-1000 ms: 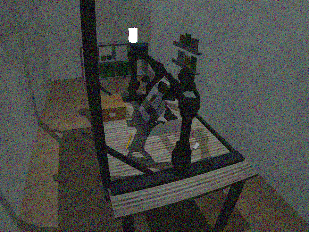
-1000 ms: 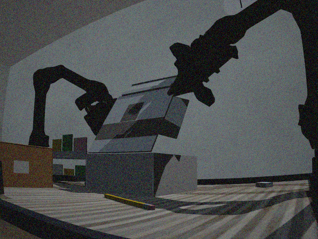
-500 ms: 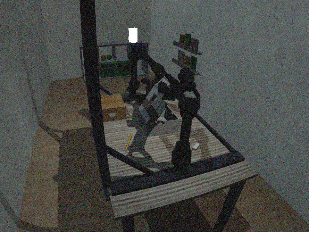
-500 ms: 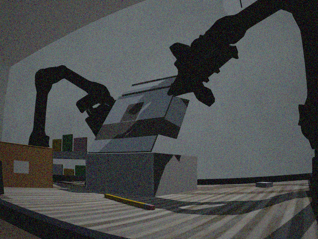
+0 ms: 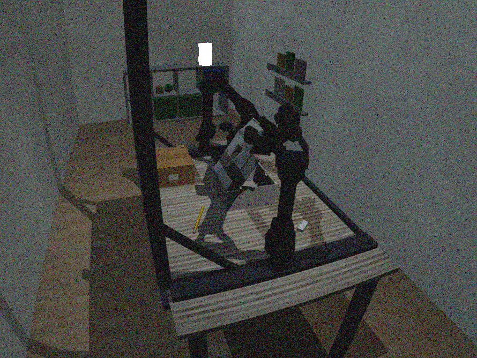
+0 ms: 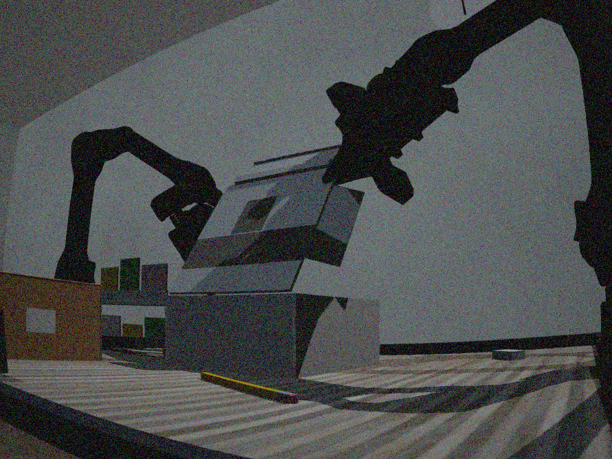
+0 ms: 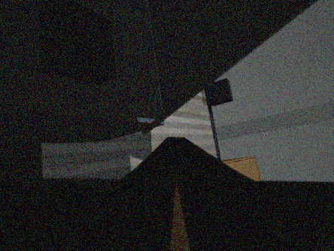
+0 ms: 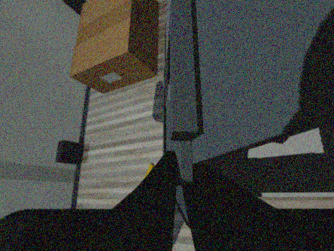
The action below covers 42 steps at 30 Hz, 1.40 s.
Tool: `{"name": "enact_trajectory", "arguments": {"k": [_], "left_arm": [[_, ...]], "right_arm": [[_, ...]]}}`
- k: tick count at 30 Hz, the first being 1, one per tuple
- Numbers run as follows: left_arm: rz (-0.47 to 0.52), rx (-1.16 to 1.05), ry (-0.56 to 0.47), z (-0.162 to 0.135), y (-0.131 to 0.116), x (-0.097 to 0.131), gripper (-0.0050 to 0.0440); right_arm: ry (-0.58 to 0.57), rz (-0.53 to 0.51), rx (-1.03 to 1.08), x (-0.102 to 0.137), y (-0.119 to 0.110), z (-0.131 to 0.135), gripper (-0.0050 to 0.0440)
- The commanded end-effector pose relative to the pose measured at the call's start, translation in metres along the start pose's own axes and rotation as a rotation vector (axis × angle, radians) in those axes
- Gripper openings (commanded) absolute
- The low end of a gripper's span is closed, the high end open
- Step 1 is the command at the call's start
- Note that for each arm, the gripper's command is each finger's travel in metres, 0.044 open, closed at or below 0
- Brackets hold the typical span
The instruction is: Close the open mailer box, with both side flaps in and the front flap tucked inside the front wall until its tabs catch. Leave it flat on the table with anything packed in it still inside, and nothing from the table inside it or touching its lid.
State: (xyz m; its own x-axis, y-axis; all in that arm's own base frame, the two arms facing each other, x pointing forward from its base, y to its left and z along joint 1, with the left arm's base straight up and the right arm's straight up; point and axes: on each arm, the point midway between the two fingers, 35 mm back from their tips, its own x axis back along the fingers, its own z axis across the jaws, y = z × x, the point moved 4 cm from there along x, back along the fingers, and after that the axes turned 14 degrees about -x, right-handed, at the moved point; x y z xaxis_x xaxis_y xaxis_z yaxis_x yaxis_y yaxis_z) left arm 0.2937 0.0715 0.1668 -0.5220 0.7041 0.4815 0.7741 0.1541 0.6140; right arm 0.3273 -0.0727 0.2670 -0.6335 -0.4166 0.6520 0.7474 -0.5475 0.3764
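Note:
The grey mailer box (image 5: 256, 197) (image 6: 230, 330) stands on the table, open. Its lid (image 5: 231, 157) (image 6: 296, 197) (image 8: 248, 75) is raised and tilted above it, with creased panels hanging at its lower side. A grey flap (image 6: 242, 277) slants up from the near wall in the exterior view. My right gripper (image 6: 326, 178) (image 8: 177, 158) is shut on the lid's edge at an upper corner. My left gripper (image 7: 174, 145) is shut and empty. It is on the far side of the lid in the exterior view, where its tips are hidden. The inside of the box is dark, so its contents cannot be told.
An orange-brown box (image 5: 175, 171) (image 6: 64, 321) (image 8: 105, 45) stands beside the mailer. A yellow pencil (image 5: 198, 220) (image 6: 247, 385) lies near the mailer. A small white block (image 5: 302, 225) (image 6: 508, 354) lies near the right arm's base. Dark frame posts (image 5: 142, 154) edge the table.

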Motion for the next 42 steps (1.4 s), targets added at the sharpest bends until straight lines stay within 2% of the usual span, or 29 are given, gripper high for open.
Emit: {"name": "enact_trajectory", "arguments": {"k": [1,12,42], "left_arm": [[-0.034,-0.057,0.009,-0.005,0.012,0.008,-0.0050],[-0.030,-0.053,0.006,-0.006,0.005,0.004,-0.0050],[-0.027,-0.051,0.010,0.005,0.024,-0.003,-0.0050]], "right_arm": [[0.007,-0.026,0.036,0.006,0.003,0.010,-0.0050],[0.007,-0.026,0.036,0.006,0.003,0.010,-0.0050],[0.007,-0.026,0.036,0.006,0.003,0.010,-0.0050]]}}
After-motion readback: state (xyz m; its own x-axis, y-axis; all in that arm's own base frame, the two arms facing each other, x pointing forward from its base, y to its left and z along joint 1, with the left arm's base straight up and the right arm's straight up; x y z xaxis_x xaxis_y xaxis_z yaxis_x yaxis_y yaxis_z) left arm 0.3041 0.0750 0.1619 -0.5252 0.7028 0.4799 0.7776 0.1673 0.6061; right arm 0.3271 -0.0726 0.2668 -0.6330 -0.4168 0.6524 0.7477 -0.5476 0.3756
